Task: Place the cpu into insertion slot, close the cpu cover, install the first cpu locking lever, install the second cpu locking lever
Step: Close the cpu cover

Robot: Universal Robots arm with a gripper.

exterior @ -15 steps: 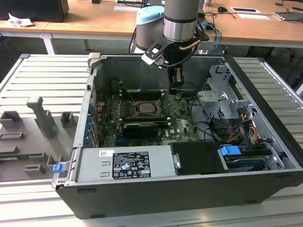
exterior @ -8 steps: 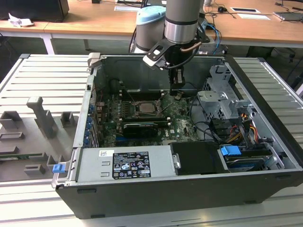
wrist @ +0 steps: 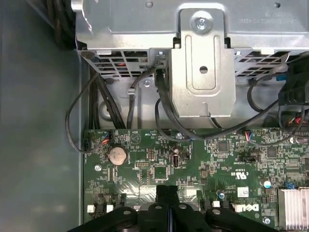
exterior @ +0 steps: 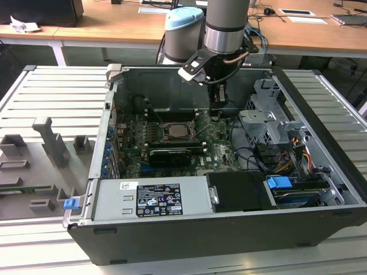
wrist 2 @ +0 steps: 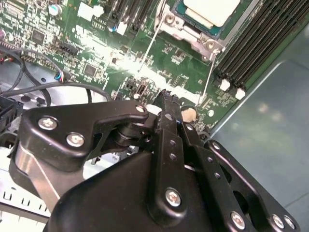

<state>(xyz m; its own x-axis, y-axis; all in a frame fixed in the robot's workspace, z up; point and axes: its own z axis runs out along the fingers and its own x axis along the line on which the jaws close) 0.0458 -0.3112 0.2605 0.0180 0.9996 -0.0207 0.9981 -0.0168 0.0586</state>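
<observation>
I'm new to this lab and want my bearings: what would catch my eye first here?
The open black computer case with its green motherboard dominates the exterior view, with the arm's black gripper hanging shut over the board near the case's far wall. In the second wrist view, the pale silver square cpu sits in the silvery-rimmed square insertion slot beyond the gripper.
</observation>
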